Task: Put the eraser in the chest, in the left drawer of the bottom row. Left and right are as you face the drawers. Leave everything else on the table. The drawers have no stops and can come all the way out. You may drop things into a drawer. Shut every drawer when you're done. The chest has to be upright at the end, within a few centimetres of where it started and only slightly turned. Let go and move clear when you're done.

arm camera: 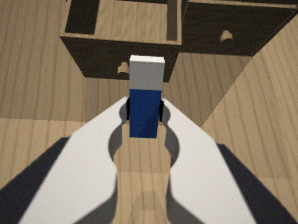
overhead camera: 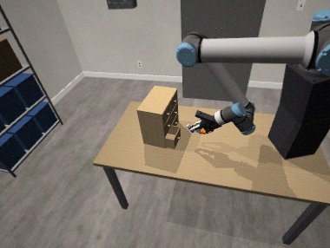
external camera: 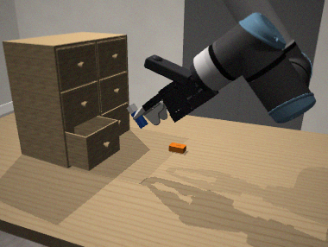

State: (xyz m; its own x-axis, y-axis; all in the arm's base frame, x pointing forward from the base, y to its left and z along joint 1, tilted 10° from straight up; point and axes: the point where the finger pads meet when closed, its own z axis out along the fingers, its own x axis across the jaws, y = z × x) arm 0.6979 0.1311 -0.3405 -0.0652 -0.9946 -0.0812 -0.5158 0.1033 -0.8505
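Observation:
The wooden chest (external camera: 65, 95) stands on the table with six drawers in two columns. Its bottom left drawer (external camera: 92, 140) is pulled out and open; it also shows in the wrist view (arm camera: 122, 37) and in the top view (overhead camera: 173, 137). My gripper (external camera: 140, 116) is shut on a blue and white eraser (arm camera: 146, 95), holding it in the air just right of the open drawer and a little above it. The eraser (external camera: 139, 117) sticks out past the fingertips toward the drawer. The gripper also shows in the top view (overhead camera: 192, 127).
A small orange block (external camera: 177, 148) lies on the table to the right of the chest, below the gripper. A dark robot pedestal (overhead camera: 304, 113) stands at the table's right end. A shelf with blue bins (overhead camera: 19, 108) stands on the floor at the left.

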